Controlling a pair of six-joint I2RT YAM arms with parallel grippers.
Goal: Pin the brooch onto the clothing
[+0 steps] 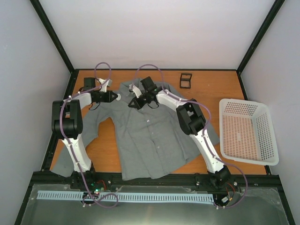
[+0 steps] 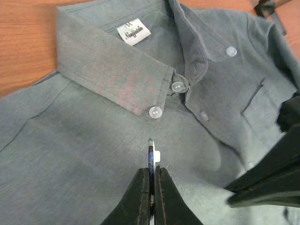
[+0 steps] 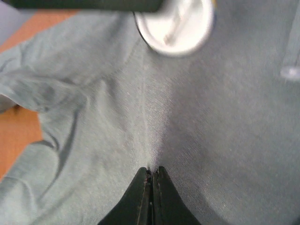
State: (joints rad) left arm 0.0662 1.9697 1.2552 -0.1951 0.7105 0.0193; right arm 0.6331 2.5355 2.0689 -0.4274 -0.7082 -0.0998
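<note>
Now clamping the brooch (image 2: 151,151) edge-on in the left gripper (image 2: 151,173), jaws pressed together on its lower rim. Holding it upright just over the shirt (image 2: 84,140), a little below the collar (image 2: 112,75) and the pale buttons (image 2: 155,111) at the collar tip, on the chest panel beside the placket. Can't tell from the left wrist view whether touching cloth or just off it. Seen from the right wrist: white back of the brooch, blurred, at the top of the view, facing that camera. Pinching a raised ridge of shirt fabric with the right gripper (image 3: 151,174), jaws closed tight on the fold, near the brooch but apart from it. From the top view: both grippers close together at the collar end, left one reaching in from the left, right one from the right. Got the shirt spread front-up on the orange table (image 1: 206,89), collar at the far side, white label (image 2: 133,31) inside the neck. Also on the table: small black holder (image 1: 186,80) at the far edge, right of the collar and well apart from it; white perforated basket (image 1: 246,131) off to the right of the shirt.
</note>
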